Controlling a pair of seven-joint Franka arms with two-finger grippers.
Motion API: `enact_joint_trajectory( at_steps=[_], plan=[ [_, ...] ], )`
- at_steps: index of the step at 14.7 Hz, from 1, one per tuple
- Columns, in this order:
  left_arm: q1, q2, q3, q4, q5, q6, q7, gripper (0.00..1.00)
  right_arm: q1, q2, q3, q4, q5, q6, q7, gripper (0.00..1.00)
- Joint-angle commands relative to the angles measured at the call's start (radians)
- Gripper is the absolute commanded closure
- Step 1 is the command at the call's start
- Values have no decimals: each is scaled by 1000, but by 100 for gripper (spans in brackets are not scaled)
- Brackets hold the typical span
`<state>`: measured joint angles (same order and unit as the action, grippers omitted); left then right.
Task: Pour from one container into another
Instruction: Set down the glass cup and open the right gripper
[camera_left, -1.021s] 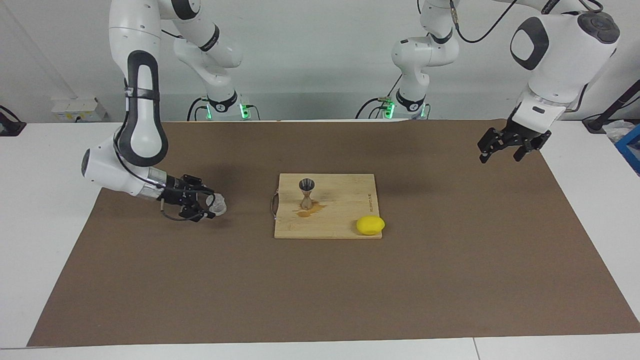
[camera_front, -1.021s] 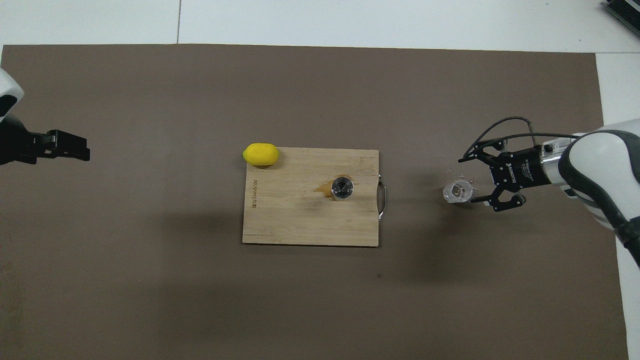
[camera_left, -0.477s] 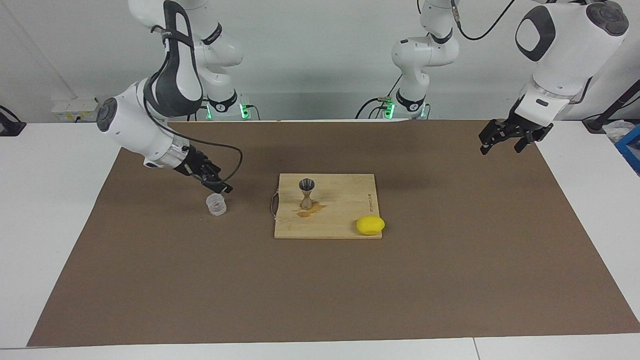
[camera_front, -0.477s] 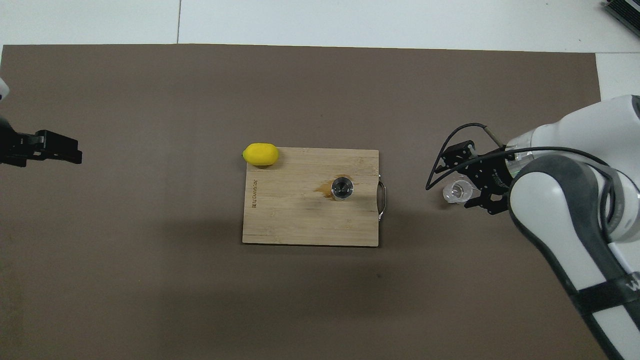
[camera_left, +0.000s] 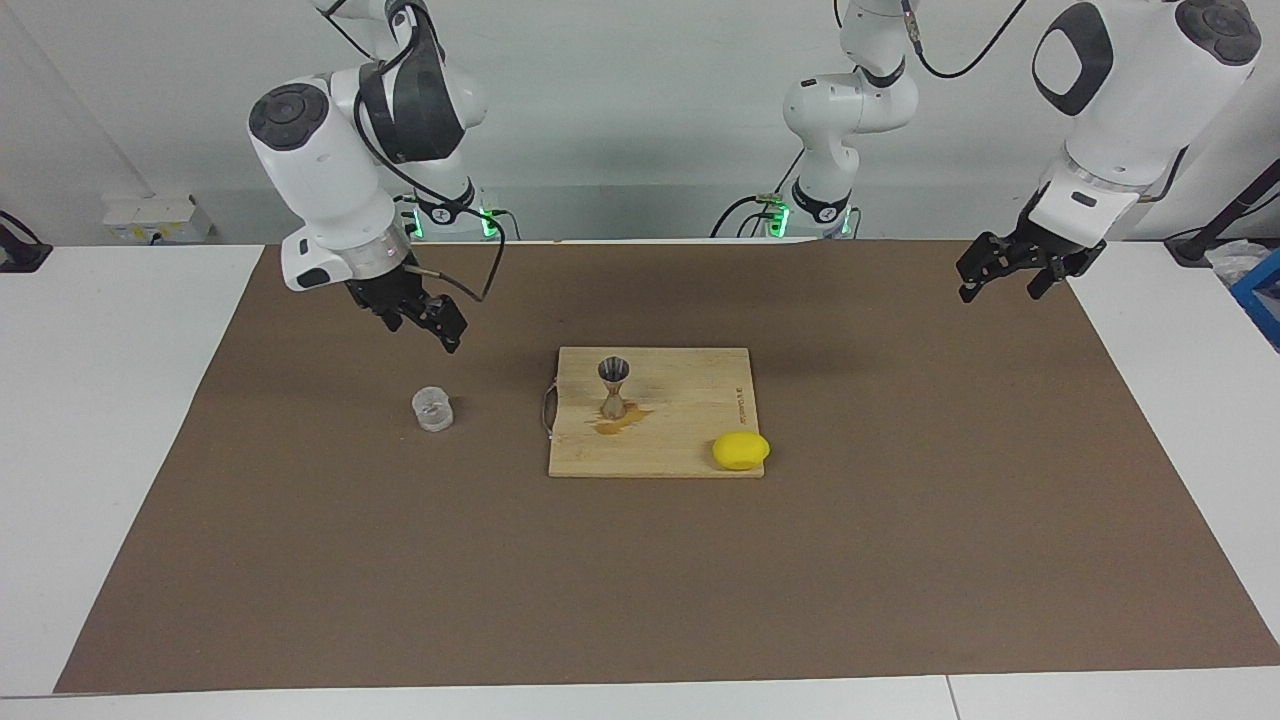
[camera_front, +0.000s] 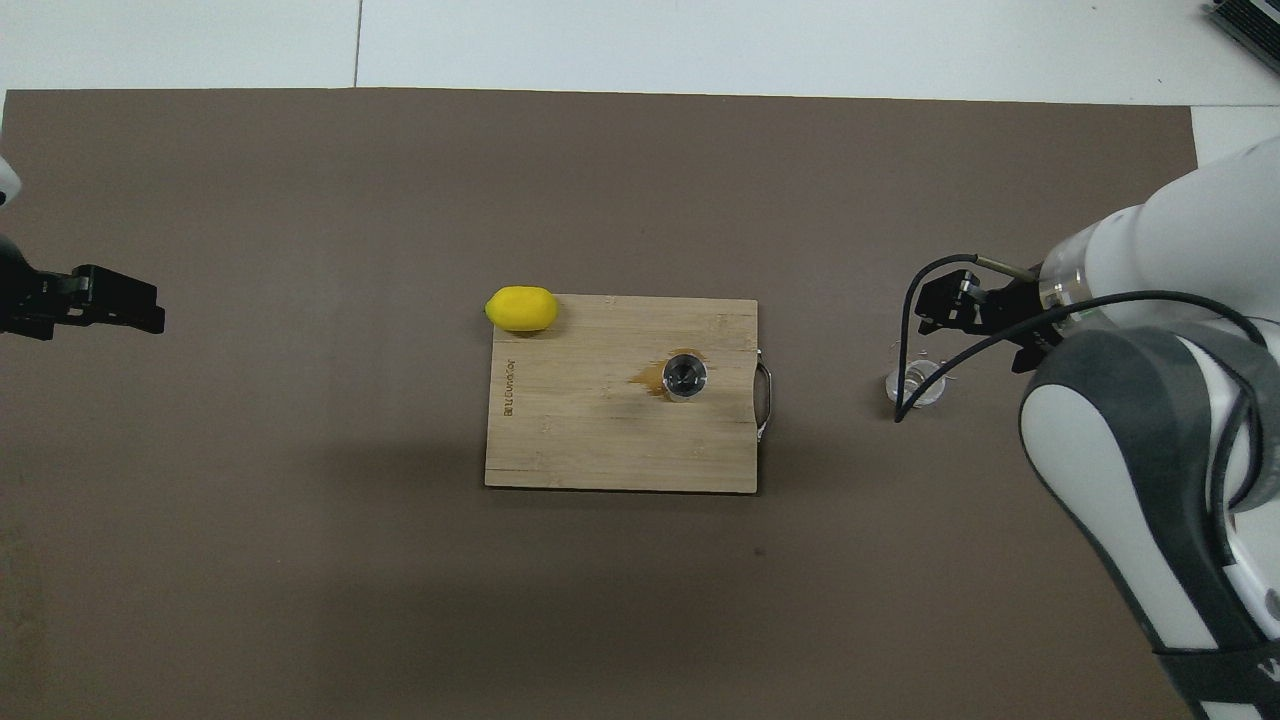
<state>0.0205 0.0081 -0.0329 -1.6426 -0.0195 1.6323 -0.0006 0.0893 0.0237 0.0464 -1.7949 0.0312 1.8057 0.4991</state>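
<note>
The clear glass tumbler (camera_left: 432, 410) stands upright on the brown mat toward the right arm's end of the table; it also shows in the overhead view (camera_front: 915, 385). The silver hourglass jigger (camera_left: 613, 386) stands upright on the wooden board (camera_left: 690, 385), with a brown wet patch (camera_left: 618, 425) at its foot; from overhead the jigger (camera_front: 686, 375) shows its round mouth. My right gripper (camera_left: 428, 325) is open and empty, raised over the mat beside the tumbler (camera_front: 975, 320). My left gripper (camera_left: 1002, 280) is open and empty, waiting over the mat's edge at the left arm's end (camera_front: 100, 300).
A yellow lemon (camera_left: 741, 450) lies at the board's corner farther from the robots, toward the left arm's end (camera_front: 521, 308). The board (camera_front: 580, 440) has a metal handle (camera_front: 765, 400) on the side facing the tumbler. The brown mat (camera_left: 900, 520) covers most of the table.
My right gripper was low with its fingers around the tumbler; it has lifted off and risen well above it. The tumbler stays upright on the mat. The left gripper rose slightly.
</note>
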Motion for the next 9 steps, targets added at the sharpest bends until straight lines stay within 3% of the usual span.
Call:
enact_joint_trajectory(
  at_steps=[1, 9],
  plan=[
    [-13, -7, 8, 9, 21, -25, -10, 0, -31, 7, 1, 81, -46, -54, -134, 0],
    [-11, -7, 7, 10, 21, -22, -10, 0, -106, -59, -10, 121, -39, -150, -307, 0]
  ],
)
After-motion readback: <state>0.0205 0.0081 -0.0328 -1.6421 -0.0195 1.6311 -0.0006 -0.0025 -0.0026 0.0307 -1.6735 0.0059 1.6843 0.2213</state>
